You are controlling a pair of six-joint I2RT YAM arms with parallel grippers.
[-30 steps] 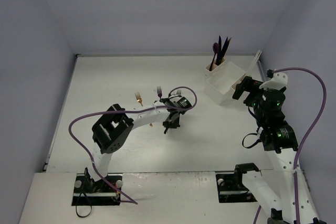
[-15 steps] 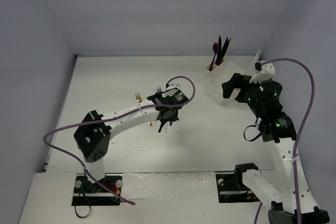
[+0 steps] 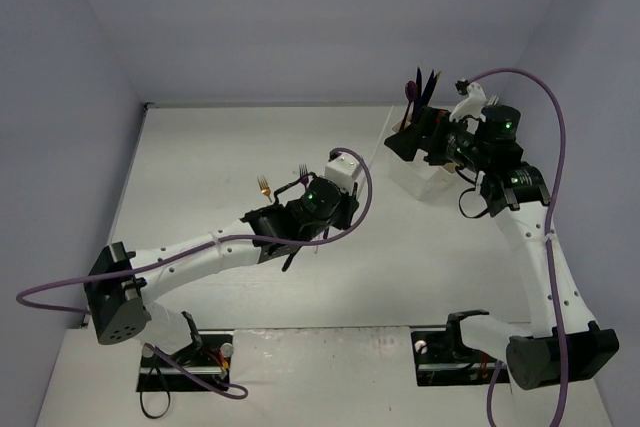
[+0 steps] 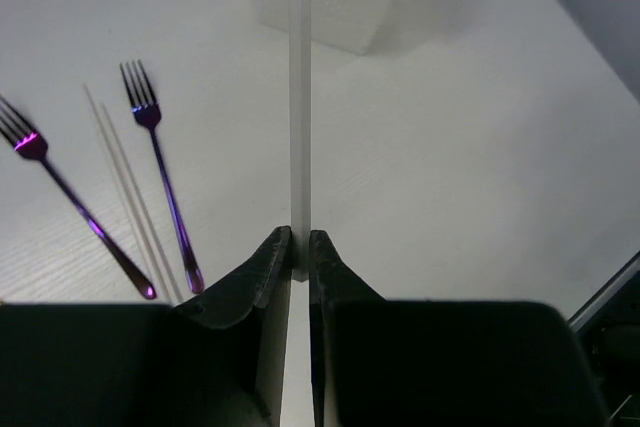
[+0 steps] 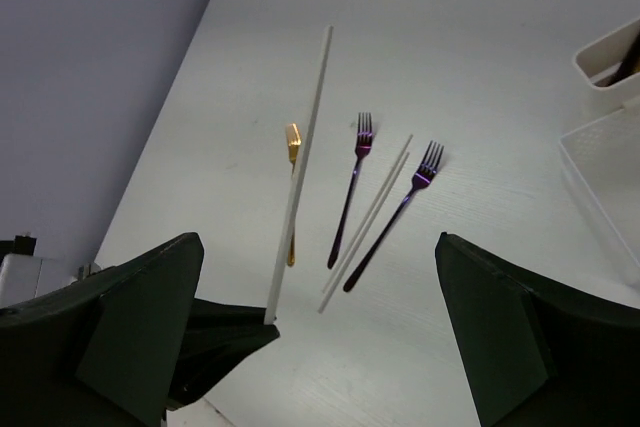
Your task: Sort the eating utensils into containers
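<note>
Top external shows dark utensils [image 3: 422,87] standing in the organizer [image 3: 412,179].

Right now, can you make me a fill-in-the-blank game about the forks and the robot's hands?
1. The left gripper holds a long stick whose colour is ____.
2. The number of purple forks lying on the table is ____.
3. The lone fork beside them is coloured ____.
4. The right gripper, fingers spread wide, is ____.
Missing words: white, two, gold, open.
</note>
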